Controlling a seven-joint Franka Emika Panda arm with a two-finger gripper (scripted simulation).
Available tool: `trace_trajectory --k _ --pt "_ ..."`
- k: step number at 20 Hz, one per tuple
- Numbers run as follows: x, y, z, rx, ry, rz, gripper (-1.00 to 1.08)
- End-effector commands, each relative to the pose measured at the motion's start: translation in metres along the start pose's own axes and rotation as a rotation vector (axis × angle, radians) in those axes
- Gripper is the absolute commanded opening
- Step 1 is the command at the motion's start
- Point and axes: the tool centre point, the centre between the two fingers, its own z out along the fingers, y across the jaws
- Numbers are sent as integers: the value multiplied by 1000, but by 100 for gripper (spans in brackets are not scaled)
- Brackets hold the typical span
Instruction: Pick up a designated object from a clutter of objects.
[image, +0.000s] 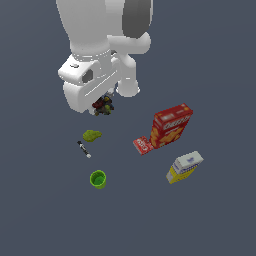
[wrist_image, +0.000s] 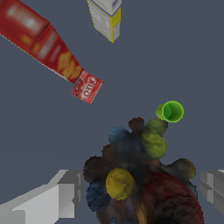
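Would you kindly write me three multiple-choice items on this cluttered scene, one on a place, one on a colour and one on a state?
1. What touches the big red cracker box?
A. the small red packet
B. the green cup
C. the black-and-white marker

2. What colour is the cup?
A. blue
B. green
C. white

3. How does the gripper stand?
A. fingers pressed together on nothing
B. fingers either side of the dark lumpy thing
C. out of sight

Answers: 1 A, the packet lies against the box's corner in both views. 2 B, it is bright green in both views. 3 B, the wrist view shows one finger on each side of the lump.
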Motion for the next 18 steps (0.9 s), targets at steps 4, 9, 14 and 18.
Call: trace_trajectory --k 4,9,14,18 --pt "-13 8 -47 0 -1 0 -100" --pt "-21 13 -75 0 -2 0 -100" --pt "-24 17 -90 0 -2 1 -100" --pt "-25 18 -93 0 -3 1 -100"
